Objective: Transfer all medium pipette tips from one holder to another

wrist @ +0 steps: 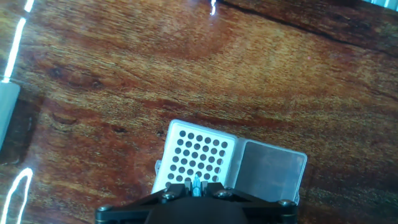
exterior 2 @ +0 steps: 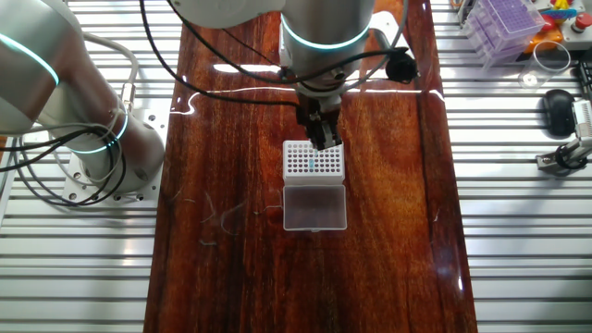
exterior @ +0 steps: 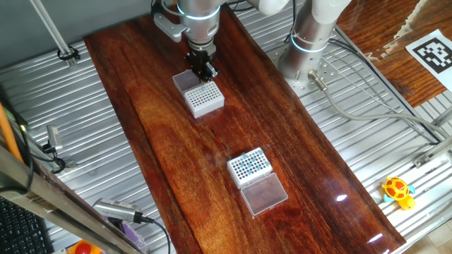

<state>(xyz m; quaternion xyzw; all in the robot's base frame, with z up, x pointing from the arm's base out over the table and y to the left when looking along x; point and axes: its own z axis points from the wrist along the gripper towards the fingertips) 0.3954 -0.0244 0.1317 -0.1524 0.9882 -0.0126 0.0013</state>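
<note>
My gripper (exterior: 205, 70) hangs just above the far white rack (exterior: 205, 99), whose clear lid lies open beside it. In the hand view the gripper (wrist: 196, 186) is shut on one teal pipette tip (wrist: 196, 183), held upright over the near edge of that rack's hole grid (wrist: 199, 155). The holes that show look empty. The other fixed view shows the gripper (exterior 2: 324, 141) over the same rack (exterior 2: 313, 159), with a teal speck below it. A second white rack (exterior: 249, 164) nearer the front holds several dark teal tips, its lid (exterior: 264, 193) open.
The racks stand on a dark wooden board (exterior: 169, 141) over ribbed metal. The robot base (exterior: 311, 42) stands at the back right. A yellow toy (exterior: 397, 190), a purple tip box (exterior 2: 504, 23) and a wired camera lie off the board.
</note>
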